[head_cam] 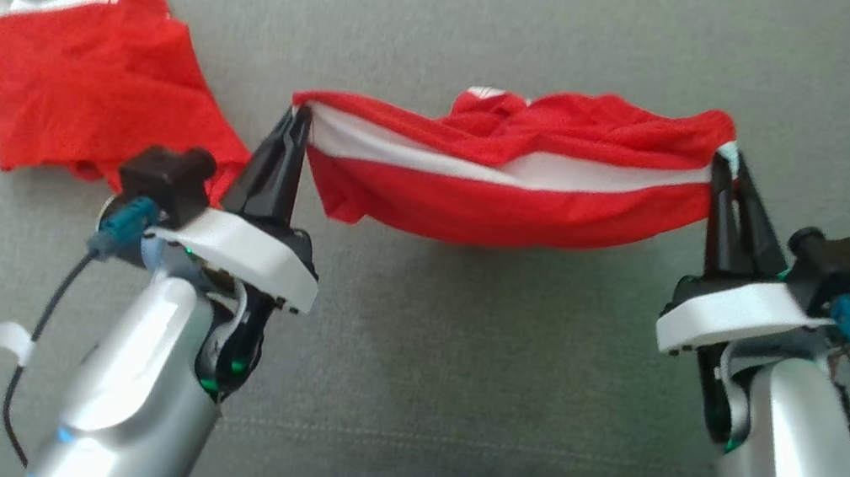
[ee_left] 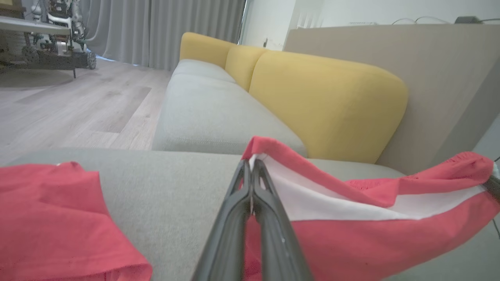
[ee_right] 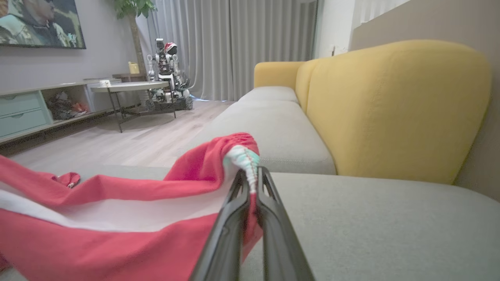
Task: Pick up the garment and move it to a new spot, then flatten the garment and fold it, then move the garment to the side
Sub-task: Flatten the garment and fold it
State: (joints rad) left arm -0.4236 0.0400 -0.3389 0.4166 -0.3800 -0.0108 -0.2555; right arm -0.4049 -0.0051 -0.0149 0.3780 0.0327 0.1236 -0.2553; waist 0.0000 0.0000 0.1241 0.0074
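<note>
Garment (head_cam: 501,191) hung slack over the grey cushion (head_cam: 454,380) toward 12 o'clock, left gripper (head_cam: 296,124) clamped on its 9 o'clock end, right gripper (head_cam: 721,170) on its 3 o'clock end; looked light, floppy, sag-prone, so hem-corner grips seemed best.

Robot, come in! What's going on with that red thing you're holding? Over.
Left gripper shut on one end of red garment. Right gripper shut on other end. Garment sags between them above grey cushion. Second red garment close by left gripper.
</note>
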